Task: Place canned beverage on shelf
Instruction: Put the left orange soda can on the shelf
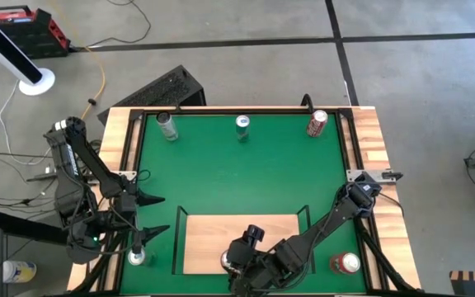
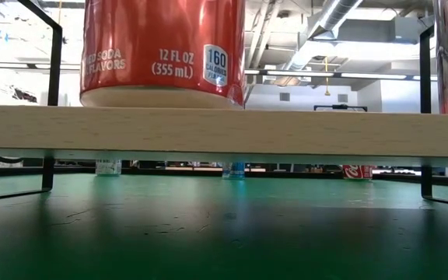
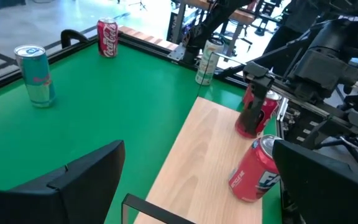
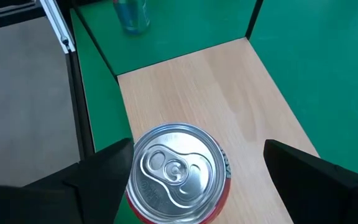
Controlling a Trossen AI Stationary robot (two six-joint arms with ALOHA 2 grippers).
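Fingers of my left gripper (image 3: 185,180) stood wide apart over the green mat (image 1: 237,173), holding nothing. My right gripper (image 4: 194,171) gaped fully too, straddling the red soda can (image 4: 178,171) without gripping it; the can stood upright on the shelf (image 1: 213,239).

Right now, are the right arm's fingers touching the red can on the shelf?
Apart. The right wrist view shows the red can between the open fingers, with bare shelf visible on the wider side.

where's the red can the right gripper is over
The red can stands upright on the shelf near its front edge, between the right gripper's open fingers.
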